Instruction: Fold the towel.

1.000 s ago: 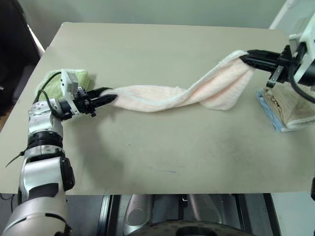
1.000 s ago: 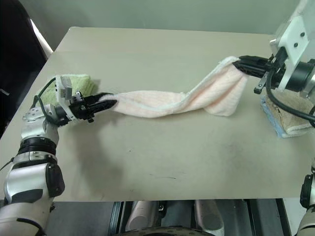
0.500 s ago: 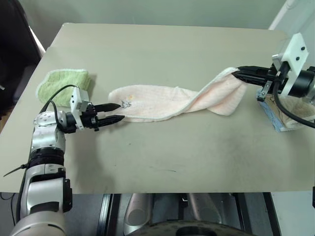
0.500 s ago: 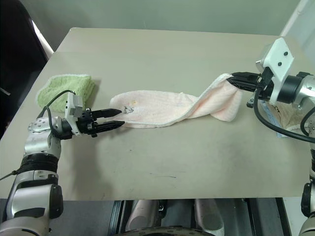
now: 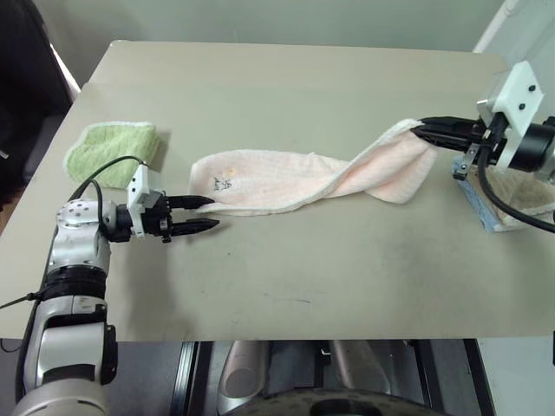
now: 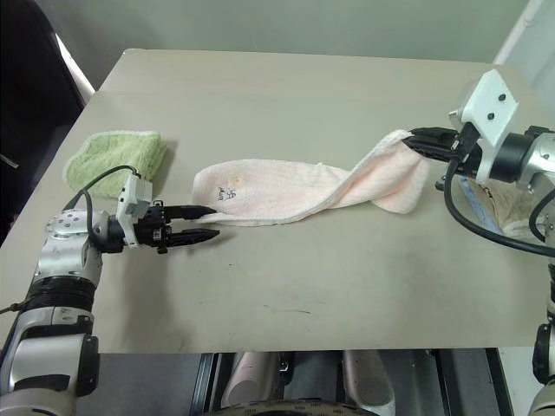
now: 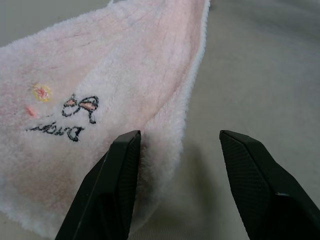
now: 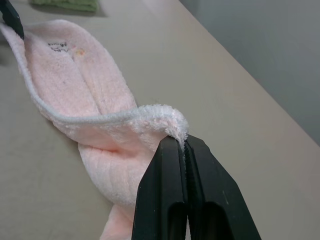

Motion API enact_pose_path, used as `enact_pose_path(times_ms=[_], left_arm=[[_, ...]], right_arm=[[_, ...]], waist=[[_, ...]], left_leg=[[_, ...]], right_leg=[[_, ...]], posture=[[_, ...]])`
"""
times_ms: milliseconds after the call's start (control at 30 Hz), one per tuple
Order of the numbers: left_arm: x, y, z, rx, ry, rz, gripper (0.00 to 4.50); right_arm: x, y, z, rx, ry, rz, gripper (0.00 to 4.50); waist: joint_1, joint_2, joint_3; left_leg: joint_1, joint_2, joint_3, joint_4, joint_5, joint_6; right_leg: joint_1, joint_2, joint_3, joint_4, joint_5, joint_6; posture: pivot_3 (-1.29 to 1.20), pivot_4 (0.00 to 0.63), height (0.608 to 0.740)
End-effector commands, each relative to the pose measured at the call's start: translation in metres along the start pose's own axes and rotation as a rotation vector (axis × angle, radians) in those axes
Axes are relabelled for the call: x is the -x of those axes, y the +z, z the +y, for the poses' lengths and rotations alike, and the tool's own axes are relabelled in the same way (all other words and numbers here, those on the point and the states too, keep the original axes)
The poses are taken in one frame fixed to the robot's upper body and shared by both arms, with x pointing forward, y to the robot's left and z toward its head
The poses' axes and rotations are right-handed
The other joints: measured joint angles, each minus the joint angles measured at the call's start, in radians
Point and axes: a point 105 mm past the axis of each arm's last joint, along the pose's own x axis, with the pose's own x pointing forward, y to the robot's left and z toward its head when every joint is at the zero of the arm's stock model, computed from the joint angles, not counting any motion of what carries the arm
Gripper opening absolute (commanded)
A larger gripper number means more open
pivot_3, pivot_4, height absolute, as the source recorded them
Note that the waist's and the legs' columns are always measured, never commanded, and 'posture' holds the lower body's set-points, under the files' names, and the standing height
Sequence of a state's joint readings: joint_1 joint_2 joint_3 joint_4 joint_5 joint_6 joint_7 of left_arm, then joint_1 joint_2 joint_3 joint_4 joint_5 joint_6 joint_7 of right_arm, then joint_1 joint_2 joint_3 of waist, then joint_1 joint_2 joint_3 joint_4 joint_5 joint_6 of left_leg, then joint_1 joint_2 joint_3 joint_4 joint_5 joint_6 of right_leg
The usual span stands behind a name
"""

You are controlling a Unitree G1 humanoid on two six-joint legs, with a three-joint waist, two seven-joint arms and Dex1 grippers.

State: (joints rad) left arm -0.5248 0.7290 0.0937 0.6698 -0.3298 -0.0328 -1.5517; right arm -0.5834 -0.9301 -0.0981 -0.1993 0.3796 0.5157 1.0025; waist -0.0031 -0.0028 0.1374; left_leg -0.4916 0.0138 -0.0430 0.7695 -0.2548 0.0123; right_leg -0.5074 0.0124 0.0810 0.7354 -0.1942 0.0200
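Lying twisted across the middle of the table (image 5: 286,286), the towel (image 5: 286,180) is resting flat at its logo end while its far corner is being held up off the surface — the right gripper (image 5: 422,131) is pinching that corner with its fingers pressed together on the hem. The left gripper (image 6: 203,223) is hovering at the logo end with its fingers standing apart, one fingertip at the towel's edge — probably lining up a fresh grip on a corner. A green towel (image 5: 113,149) is sitting near the table's left edge.
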Motion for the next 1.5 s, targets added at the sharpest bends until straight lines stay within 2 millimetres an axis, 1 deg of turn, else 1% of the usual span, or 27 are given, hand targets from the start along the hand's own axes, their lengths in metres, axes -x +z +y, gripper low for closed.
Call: enact_pose_path(times_ms=[33,100,133,167,200,367,567,700,767,833,900,967,1100,1167,1300,1500], left_arm=[[0.002,0.007,-0.001,-0.058,-0.044,0.001,2.72],[0.001,0.006,0.0,-0.063,-0.041,-0.001,2.72],[0.001,0.006,0.0,-0.064,-0.039,-0.003,2.36],[0.001,0.006,0.001,-0.064,-0.038,-0.004,2.13],[0.001,0.005,0.001,-0.064,-0.037,-0.008,1.81],[-0.001,0.004,0.001,-0.067,-0.04,-0.018,0.03],[0.0,0.003,0.003,-0.063,-0.033,-0.027,0.03],[0.002,0.023,0.02,-0.072,0.049,-0.11,0.03],[0.005,0.054,0.043,-0.092,0.159,-0.208,0.03],[0.011,0.089,0.065,-0.125,0.281,-0.313,0.03],[0.017,0.114,0.079,-0.142,0.365,-0.391,0.03],[0.024,0.142,0.092,-0.159,0.452,-0.46,0.03],[0.032,0.179,0.109,-0.206,0.603,-0.51,0.03],[0.034,0.192,0.115,-0.231,0.668,-0.502,0.03],[0.042,0.207,0.128,-0.258,0.819,-0.457,0.03],[0.055,0.231,0.136,-0.303,0.968,-0.439,0.03]], right_arm=[[0.005,0.011,-0.005,0.047,-0.024,-0.019,0.0],[0.004,0.011,-0.006,0.051,-0.03,-0.021,0.0],[0.004,0.012,-0.007,0.051,-0.033,-0.024,0.0],[0.004,0.012,-0.007,0.051,-0.035,-0.026,0.0],[0.004,0.012,-0.007,0.051,-0.035,-0.027,0.0],[0.005,0.013,-0.006,0.054,-0.033,-0.027,0.0],[0.005,0.014,-0.007,0.054,-0.037,-0.028,0.0],[0.006,0.018,-0.011,0.05,-0.055,-0.054,0.0],[0.006,0.024,-0.029,0.05,-0.137,-0.09,0.0],[0.006,0.022,-0.05,0.071,-0.237,-0.081,0.0],[0.004,0.02,-0.066,0.085,-0.311,-0.073,0.0],[0.001,0.023,-0.083,0.081,-0.388,-0.095,0.0],[-0.009,0.021,-0.108,0.083,-0.498,-0.108,0.0],[-0.015,0.018,-0.119,0.079,-0.548,-0.108,0.0],[-0.023,0.017,-0.139,0.086,-0.636,-0.117,0.0],[-0.027,0.016,-0.158,0.094,-0.721,-0.123,0.0]], waist=[[0.0,0.0,0.0],[0.0,0.0,0.0],[0.0,0.0,0.0],[0.0,0.0,0.0],[0.0,0.0,0.0],[0.0,0.0,0.0],[0.0,0.0,0.0],[0.001,0.0,0.0],[0.003,0.0,0.0],[0.005,0.0,0.0],[0.004,0.0,0.0],[0.0,0.0,0.0],[-0.01,0.001,0.001],[-0.013,0.002,0.001],[-0.017,0.003,0.002],[-0.018,0.003,0.002]], left_leg=[[0.0,0.0,0.0,0.0,0.0,0.0],[0.0,0.0,0.0,0.0,0.0,0.0],[0.0,0.0,0.0,0.0,0.0,0.0],[0.0,0.0,0.0,0.0,0.0,0.0],[0.0,0.0,0.0,0.0,0.0,0.0],[0.0,0.0,0.0,0.0,0.0,0.0],[0.0,0.0,0.0,0.0,0.0,0.0],[0.0,0.0,0.0,0.0,0.0,0.0],[0.0,0.0,-0.001,0.0,0.0,0.0],[-0.001,0.0,-0.001,0.001,0.0,0.0],[-0.001,0.0,-0.002,0.001,0.0,0.001],[-0.001,0.0,-0.001,0.0,0.0,0.001],[-0.001,0.0,0.0,-0.002,0.0,0.001],[-0.001,0.0,0.0,-0.002,0.0,0.001],[-0.006,0.0,-0.001,-0.002,0.0,0.001],[-0.024,0.001,-0.001,0.001,0.002,0.0]], right_leg=[[0.0,0.0,0.0,0.0,0.0,0.0],[0.0,0.0,0.0,0.0,0.0,0.0],[0.0,0.0,0.0,0.0,0.0,0.0],[0.0,0.0,0.0,0.0,0.0,0.0],[0.0,0.0,0.0,0.0,0.0,0.0],[0.0,0.0,0.0,0.0,0.0,0.0],[0.0,0.0,0.0,0.0,0.0,0.0],[0.0,0.0,0.0,0.0,0.0,0.0],[0.0,0.0,0.0,0.0,0.0,0.0],[0.0,0.0,0.0,0.0,0.002,0.0],[0.0,0.0,0.0,-0.001,0.003,0.001],[0.0,0.0,0.0,-0.002,0.003,0.001],[-0.001,0.0,0.001,-0.003,0.007,0.009],[-0.003,0.0,0.001,-0.003,0.008,0.009],[-0.008,0.0,0.001,-0.002,0.008,0.009],[-0.025,-0.001,0.0,-0.001,0.009,0.009]], posture=[[0.0,0.15,0.697],[0.0,0.15,0.697],[0.0,0.15,0.697],[0.0,0.15,0.697],[0.0,0.15,0.697],[0.0,0.15,0.697],[0.0,0.15,0.697],[0.0,0.15,0.697],[0.0,0.15,0.697],[0.0,0.15,0.697],[0.0,0.15,0.697],[0.0,0.15,0.697],[0.0,0.15,0.697],[0.0,0.15,0.697],[0.0,0.15,0.697],[0.0,0.15,0.697]])
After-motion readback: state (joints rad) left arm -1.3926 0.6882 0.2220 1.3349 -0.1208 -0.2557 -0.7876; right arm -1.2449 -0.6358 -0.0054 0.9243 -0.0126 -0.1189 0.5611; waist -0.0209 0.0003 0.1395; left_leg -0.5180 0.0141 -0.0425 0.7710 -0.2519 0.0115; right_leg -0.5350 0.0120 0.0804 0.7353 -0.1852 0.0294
